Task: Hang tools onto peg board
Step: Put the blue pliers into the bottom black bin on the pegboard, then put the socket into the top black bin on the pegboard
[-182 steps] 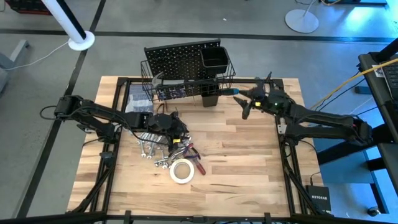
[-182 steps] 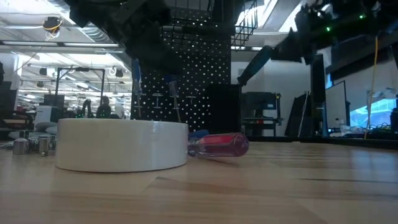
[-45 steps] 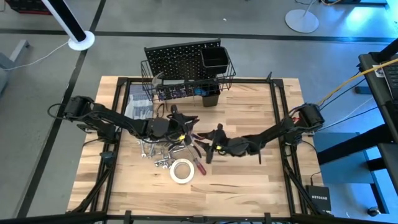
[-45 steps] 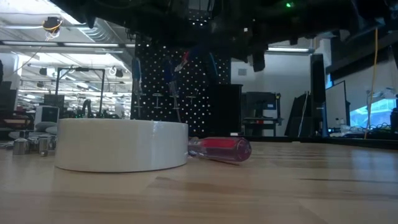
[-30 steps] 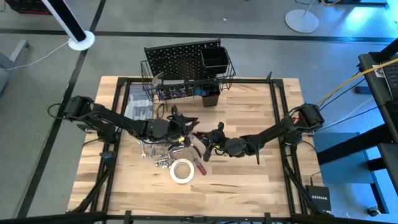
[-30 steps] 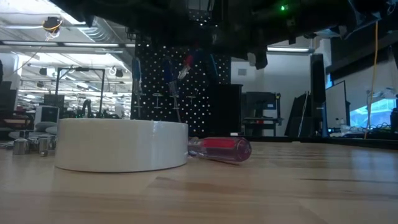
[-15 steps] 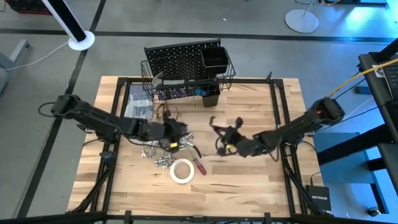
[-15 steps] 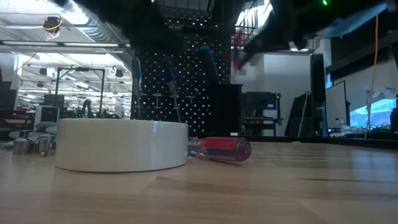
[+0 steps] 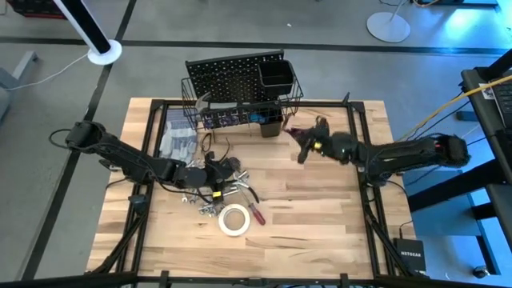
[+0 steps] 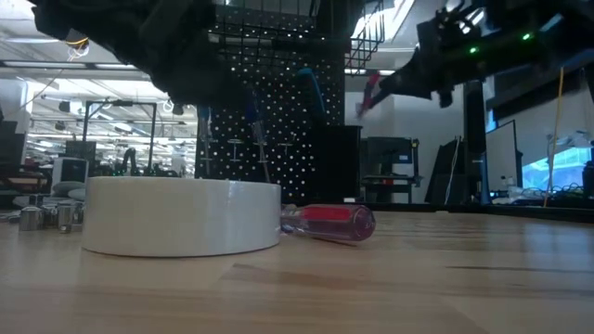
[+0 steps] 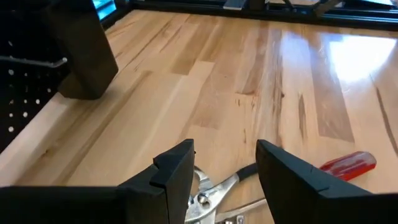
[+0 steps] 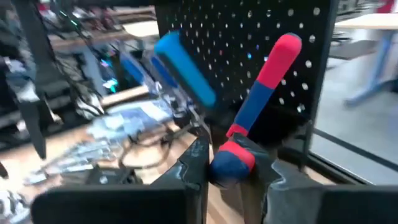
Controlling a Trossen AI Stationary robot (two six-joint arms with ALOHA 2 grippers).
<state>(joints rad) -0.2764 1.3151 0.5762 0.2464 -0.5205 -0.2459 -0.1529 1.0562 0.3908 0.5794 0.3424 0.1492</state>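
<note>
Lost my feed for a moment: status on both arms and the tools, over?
Right gripper shut on red-and-blue tool, raised near peg board. Left gripper open, low over tool pile. Nothing blocking the peg board.

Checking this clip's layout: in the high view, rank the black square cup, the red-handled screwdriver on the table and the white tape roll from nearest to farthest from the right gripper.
From the right gripper:
1. Black square cup, on the peg board, just beyond the gripper.
2. Red-handled screwdriver, lying on the table toward the near edge.
3. White tape roll, just past the screwdriver, farther left.
</note>
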